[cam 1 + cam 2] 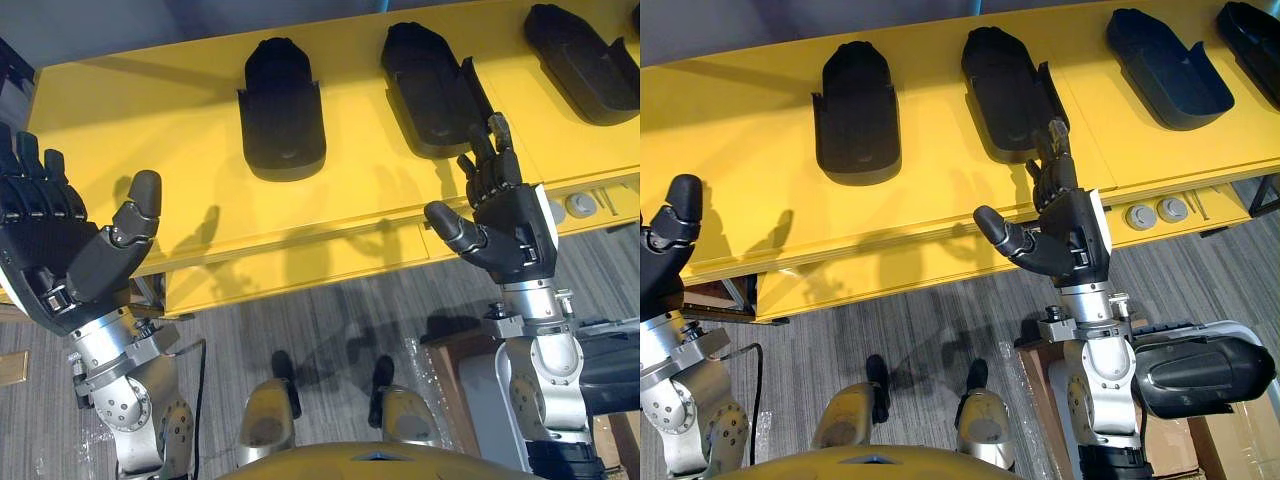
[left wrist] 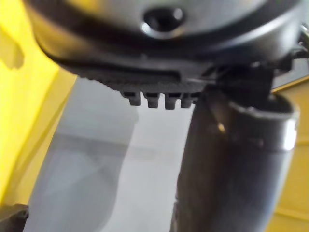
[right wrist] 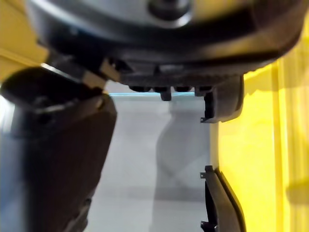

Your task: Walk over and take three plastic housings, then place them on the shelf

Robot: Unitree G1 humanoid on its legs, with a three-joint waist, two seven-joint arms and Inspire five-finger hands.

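Yellow surface (image 1: 150,110): black moulded plastic housings (image 1: 282,105) spaced in a row, likely for single picks; left robot hand (image 1: 55,250) and right robot hand (image 1: 510,225) open-fingered, empty, pre-grasp.

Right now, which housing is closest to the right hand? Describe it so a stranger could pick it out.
Look at the long yellow table with black housings lying in a row. Counting from the robot's left, it is the second housing. Unlike its neighbours, it has the open right hand reaching up at its near corner.
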